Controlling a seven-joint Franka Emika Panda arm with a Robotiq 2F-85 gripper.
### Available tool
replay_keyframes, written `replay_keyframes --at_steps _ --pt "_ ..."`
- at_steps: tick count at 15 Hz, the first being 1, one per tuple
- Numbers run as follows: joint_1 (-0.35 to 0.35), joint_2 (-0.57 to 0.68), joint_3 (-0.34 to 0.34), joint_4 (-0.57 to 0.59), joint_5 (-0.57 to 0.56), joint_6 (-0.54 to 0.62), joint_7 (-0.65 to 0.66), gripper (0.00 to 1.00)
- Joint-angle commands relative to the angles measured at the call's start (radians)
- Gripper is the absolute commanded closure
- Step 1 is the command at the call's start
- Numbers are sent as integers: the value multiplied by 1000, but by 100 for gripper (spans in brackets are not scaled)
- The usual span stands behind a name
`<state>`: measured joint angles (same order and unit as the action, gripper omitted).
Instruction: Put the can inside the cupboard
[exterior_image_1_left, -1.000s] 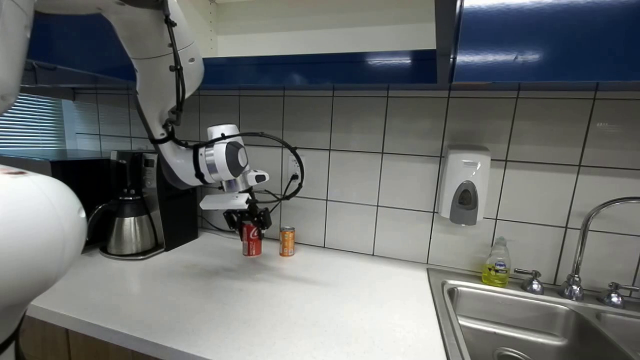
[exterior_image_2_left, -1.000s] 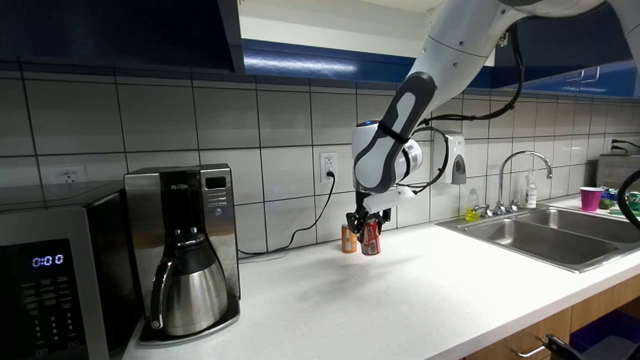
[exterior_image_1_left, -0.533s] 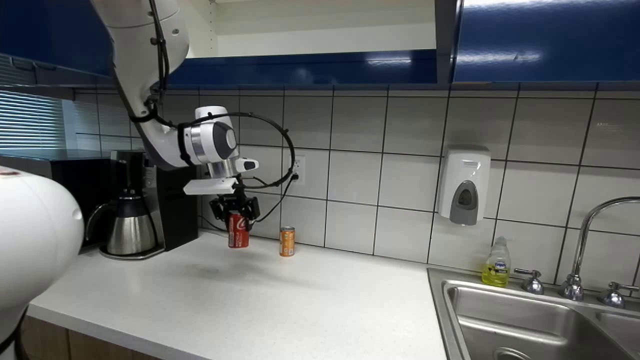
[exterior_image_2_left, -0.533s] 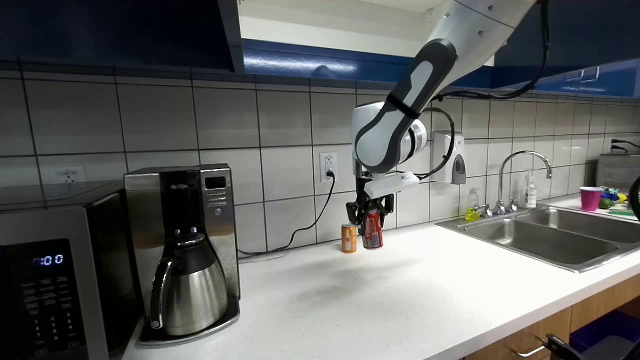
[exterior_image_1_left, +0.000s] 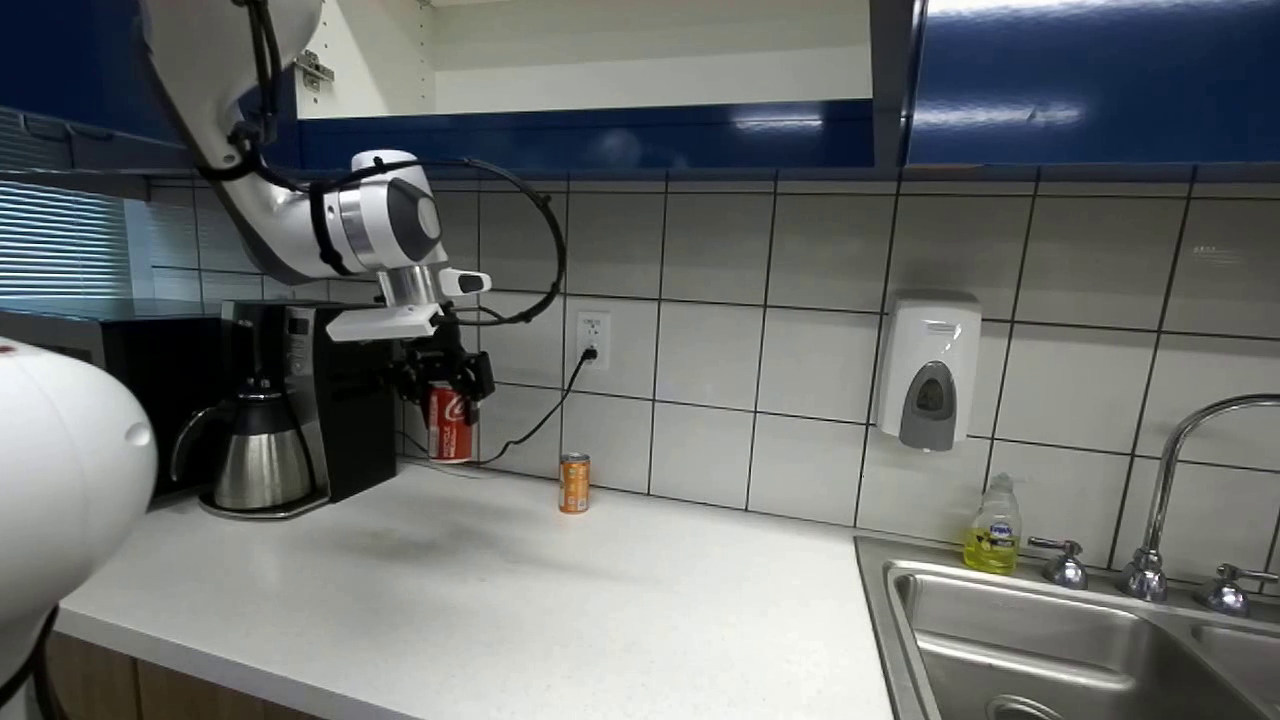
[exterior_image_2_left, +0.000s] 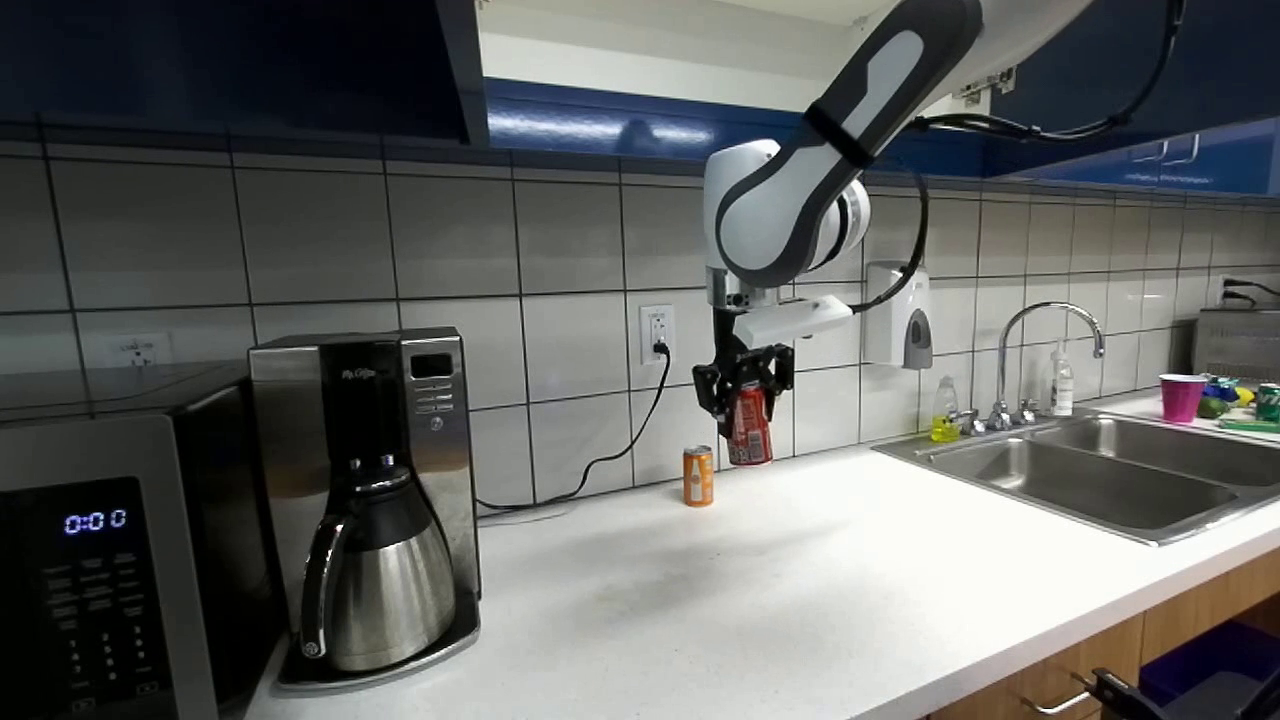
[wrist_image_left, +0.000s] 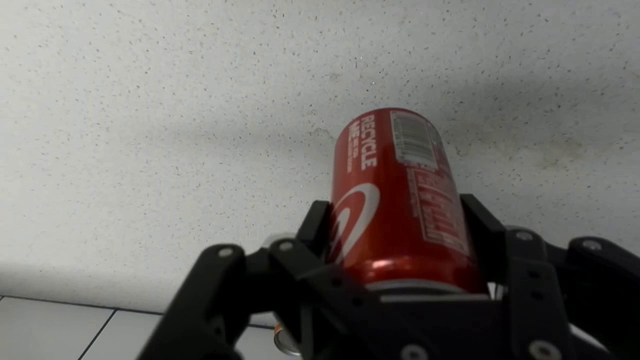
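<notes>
Red, glossy metal takes up the middle of the wrist view: this is the can (wrist_image_left: 397, 200), with the black fingers (wrist_image_left: 312, 227) of the gripper (wrist_image_left: 397, 225) clamped against both its sides. The wrist view brings the word RECYCLE, a barcode and a silvery rim up close; in both exterior views the gripper covers most of that rim. What the exterior views give instead is height: the can hangs in the air, its base clear of the pale counter (exterior_image_1_left: 620, 620), outside and well below the cupboard (exterior_image_1_left: 650, 75), whose white interior stands exposed. It is close to upright, slightly tilted.

An orange can (exterior_image_1_left: 574, 483) stands on the counter near the tiled wall (exterior_image_1_left: 710, 350) in both exterior views, while the wrist view catches only a bit of its end past the gripper. In an exterior view the microwave (exterior_image_2_left: 180, 600) shows a lit 0:00 beside the coffee maker (exterior_image_2_left: 440, 470), and a pink cup (exterior_image_2_left: 1182, 397) stands past the sink (exterior_image_2_left: 1080, 480); in an exterior view a window blind (exterior_image_1_left: 65, 240) shows at the edge
</notes>
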<state>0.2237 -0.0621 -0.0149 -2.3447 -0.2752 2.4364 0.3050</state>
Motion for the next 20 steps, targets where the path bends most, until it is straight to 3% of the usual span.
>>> replay_keyframes --at_steps 1,11,20 --pt "-50 -133 72 -13 -1 -78 24 59" --pt "-95 -344 166 48 34 -268 25 59" --pt "-125 -412 202 213 29 -413 36 59"
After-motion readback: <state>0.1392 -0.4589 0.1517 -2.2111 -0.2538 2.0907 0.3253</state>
